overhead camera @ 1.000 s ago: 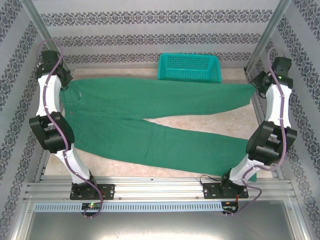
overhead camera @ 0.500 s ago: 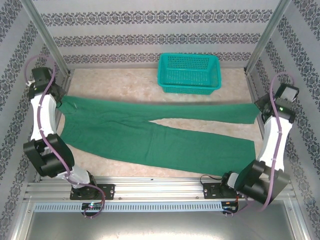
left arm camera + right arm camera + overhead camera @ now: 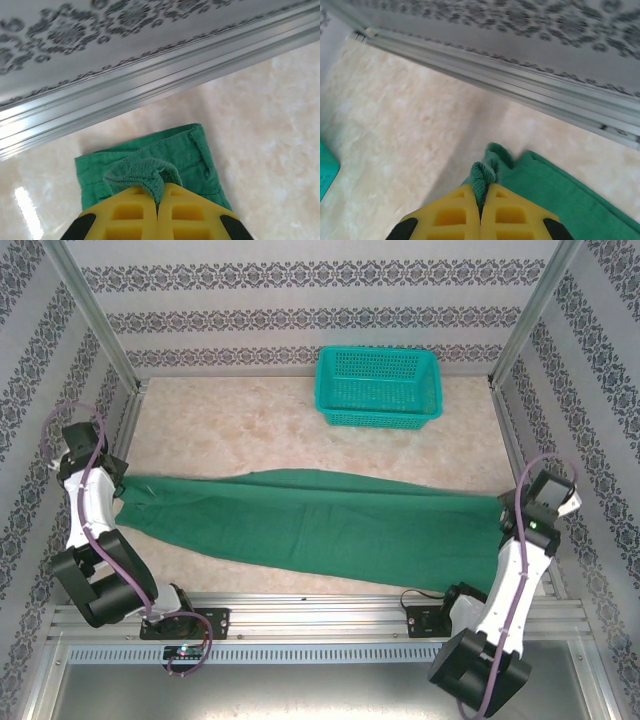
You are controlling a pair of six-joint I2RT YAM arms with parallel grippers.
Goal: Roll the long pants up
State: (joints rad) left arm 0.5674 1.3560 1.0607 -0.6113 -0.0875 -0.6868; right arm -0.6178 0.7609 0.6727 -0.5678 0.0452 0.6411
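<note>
Since far leg now lies over near leg, no more spread apart, long pants (image 3: 320, 525) make one long strip across near desk (image 3: 250, 430). Left fingers (image 3: 130, 215) pinch waist end, right fingers (image 3: 455, 215) pinch leg end. Fold done; rolling comes next, likely.

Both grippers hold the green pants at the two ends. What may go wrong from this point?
1. Each gripper pinches only a small bunch of cloth: the left gripper at the waist end, the right gripper at the leg end. A hard pull might slip the pants free.
2. The pants lie close to the metal rail at the near edge; the cloth may drag onto it.
</note>
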